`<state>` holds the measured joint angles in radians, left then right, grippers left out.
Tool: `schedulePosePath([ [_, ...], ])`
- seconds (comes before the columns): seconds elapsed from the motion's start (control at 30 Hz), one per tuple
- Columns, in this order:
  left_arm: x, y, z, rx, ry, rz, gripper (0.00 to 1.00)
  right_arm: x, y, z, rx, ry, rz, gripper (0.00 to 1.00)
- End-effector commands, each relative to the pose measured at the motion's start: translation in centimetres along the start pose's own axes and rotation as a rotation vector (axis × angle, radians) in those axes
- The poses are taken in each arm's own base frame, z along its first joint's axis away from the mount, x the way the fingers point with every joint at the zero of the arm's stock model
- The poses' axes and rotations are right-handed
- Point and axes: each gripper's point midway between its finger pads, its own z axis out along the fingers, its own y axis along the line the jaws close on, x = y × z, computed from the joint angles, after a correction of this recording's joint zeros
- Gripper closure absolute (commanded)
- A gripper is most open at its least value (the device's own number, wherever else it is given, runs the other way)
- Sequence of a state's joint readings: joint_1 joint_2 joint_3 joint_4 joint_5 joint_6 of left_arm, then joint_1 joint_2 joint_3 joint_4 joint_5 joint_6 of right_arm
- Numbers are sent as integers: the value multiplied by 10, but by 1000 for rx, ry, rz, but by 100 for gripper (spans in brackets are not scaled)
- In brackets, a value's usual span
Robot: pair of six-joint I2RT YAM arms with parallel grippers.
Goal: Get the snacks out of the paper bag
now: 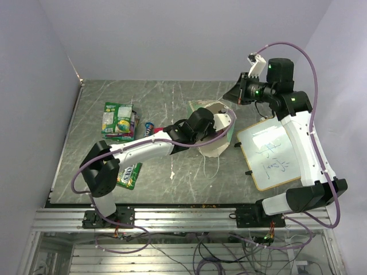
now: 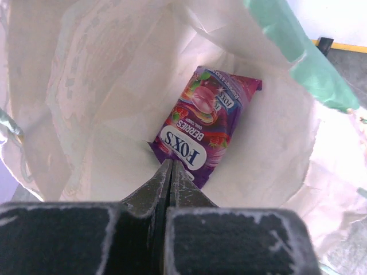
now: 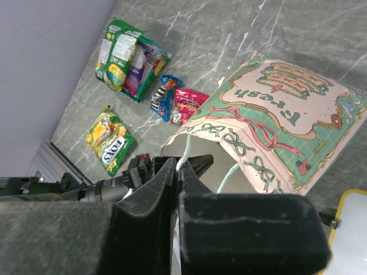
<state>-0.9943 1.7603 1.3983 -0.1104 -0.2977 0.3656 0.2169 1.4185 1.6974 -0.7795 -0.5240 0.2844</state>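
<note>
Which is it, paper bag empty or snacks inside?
Not empty. The left wrist view looks down into the paper bag and shows one purple Fox's candy packet lying at its bottom.

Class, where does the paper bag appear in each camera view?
Top external: paper bag near the picture's centre.
Left wrist: its white inside fills the picture, around a purple Fox's packet.
Right wrist: printed side, right of centre.
Shared landmark: green Fox's packet, in top and right wrist views.

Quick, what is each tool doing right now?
Left tool: closed, above the purple candy packet.
Right tool: closed on the string handle of the paper bag.
</note>
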Motion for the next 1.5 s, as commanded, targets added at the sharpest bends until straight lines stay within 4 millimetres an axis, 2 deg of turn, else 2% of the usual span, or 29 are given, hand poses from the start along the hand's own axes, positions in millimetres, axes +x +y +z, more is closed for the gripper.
schedulePosePath([
  [0.0,-3,-11,-14,63,-15,-37,93,-6,-1,0,-9,-26,-14,100],
  [0.17,-3,-41,-4,203,-7,-53,91,-12,22,-2,-126,-37,-19,100],
  [0.27,6,-52,9,215,-11,-50,85,-17,25,-5,-127,-49,-20,100],
  [0.43,12,-58,25,204,-2,-31,65,-16,23,-4,-117,-39,-5,100],
  [0.5,13,-59,29,187,0,-25,49,-19,24,-4,-118,-49,1,100],
  [0.57,17,-58,32,162,7,-24,41,-25,27,-6,-122,-59,3,100],
  [0.7,28,-56,34,131,25,-31,36,-36,31,-11,-115,-73,6,100],
  [0.8,27,-57,28,137,21,-52,34,-41,32,-12,-113,-68,11,100],
  [0.9,26,-66,20,172,31,-37,35,-49,39,-15,-131,-81,13,100],
  [1.07,13,-68,0,198,23,-67,37,-57,44,-18,-148,-69,15,100],
  [1.13,-1,-66,-14,232,14,-99,39,-54,40,-19,-135,-51,15,100],
  [1.3,-39,-68,-49,331,-56,-236,39,-33,38,-14,-201,58,57,100],
  [1.4,-41,-84,-61,434,-34,-304,38,-13,34,-7,-236,157,116,100],
  [1.47,-33,-92,-61,453,12,-348,39,-3,30,-5,-230,194,137,100],
])
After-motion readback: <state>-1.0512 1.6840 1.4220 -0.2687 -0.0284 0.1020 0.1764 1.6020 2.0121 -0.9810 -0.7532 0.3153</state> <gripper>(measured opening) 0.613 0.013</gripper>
